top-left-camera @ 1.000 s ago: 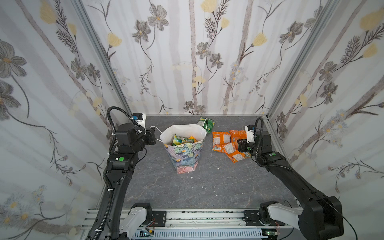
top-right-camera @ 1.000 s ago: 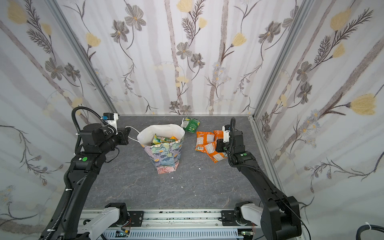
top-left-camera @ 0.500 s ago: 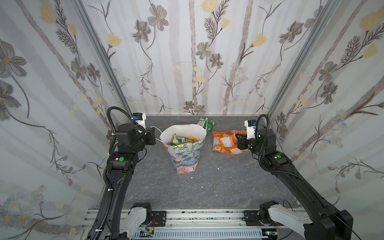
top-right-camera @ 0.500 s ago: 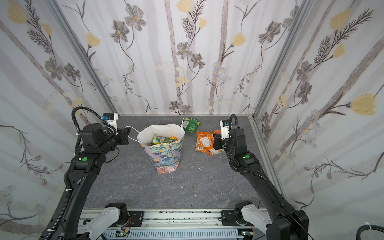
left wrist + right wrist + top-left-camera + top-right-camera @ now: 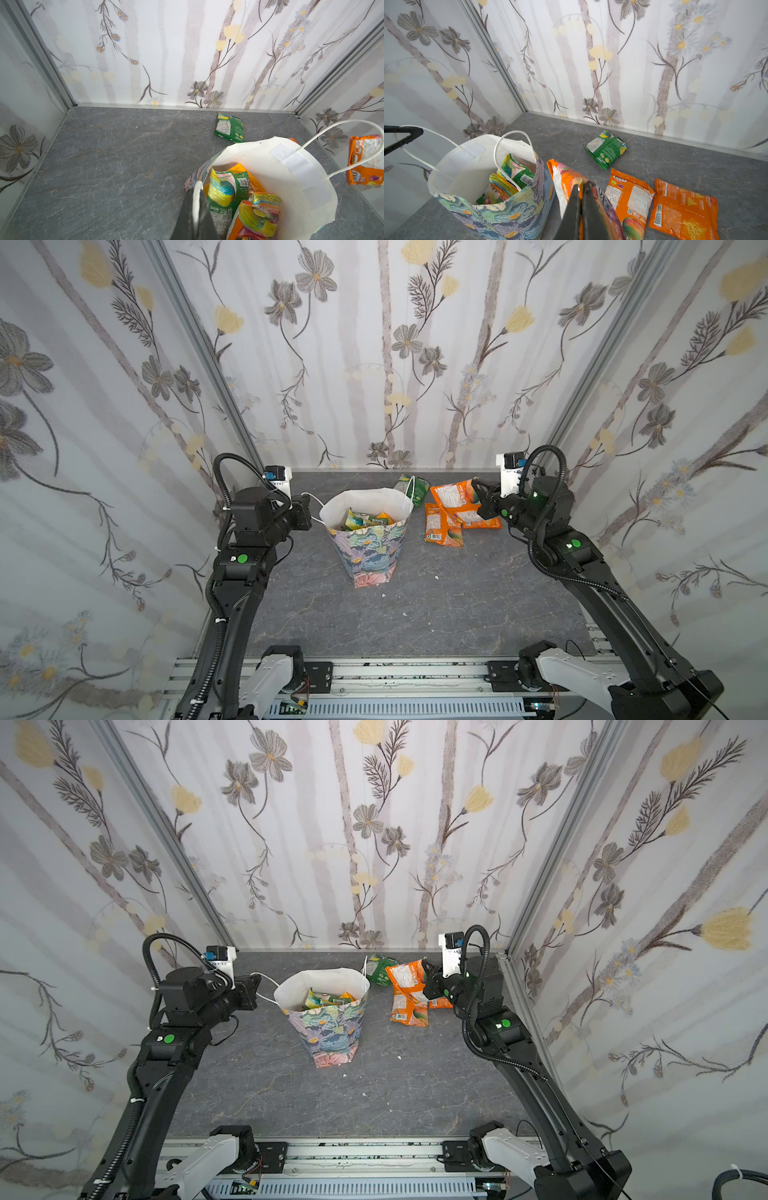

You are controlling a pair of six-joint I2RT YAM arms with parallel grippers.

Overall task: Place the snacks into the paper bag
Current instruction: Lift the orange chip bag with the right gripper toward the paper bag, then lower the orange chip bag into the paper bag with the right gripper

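Glossy crinkled packets (image 5: 629, 199), matt paper bag (image 5: 500, 218)

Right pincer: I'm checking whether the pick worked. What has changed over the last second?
The right pincer, shut on an orange packet, has lifted it off the table and slightly toward the paper bag. Unchanged: the left pincer shut on the bag's handle, the green packet and two orange packets lying flat.
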